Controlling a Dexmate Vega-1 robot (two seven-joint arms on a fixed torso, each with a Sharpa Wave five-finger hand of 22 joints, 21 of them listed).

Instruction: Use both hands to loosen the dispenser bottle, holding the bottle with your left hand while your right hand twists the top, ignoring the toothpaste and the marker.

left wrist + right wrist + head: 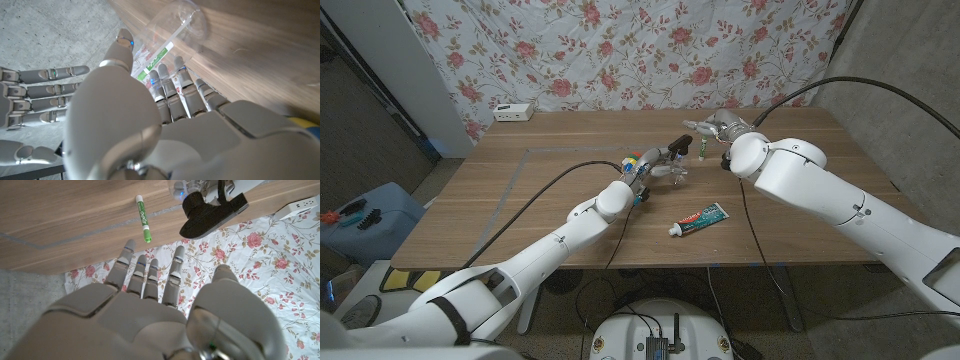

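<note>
Dispenser bottle (172,42) sits mid-tabletop, toward the far edge, left hand (665,160) wrapped round it. Right hand (712,127) hovers just beside, fingers spread, gripping nothing. Holding step looks done; next, right hand must close on the top and twist.

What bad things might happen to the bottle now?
The left hand holds the clear dispenser bottle with its fingers round it; if that hold is loose, the bottle may spin or tip when twisted. The right hand is open beside the bottle, not yet on the top, and the green marker stands nearby on the table, so reaching in might knock it away.
</note>
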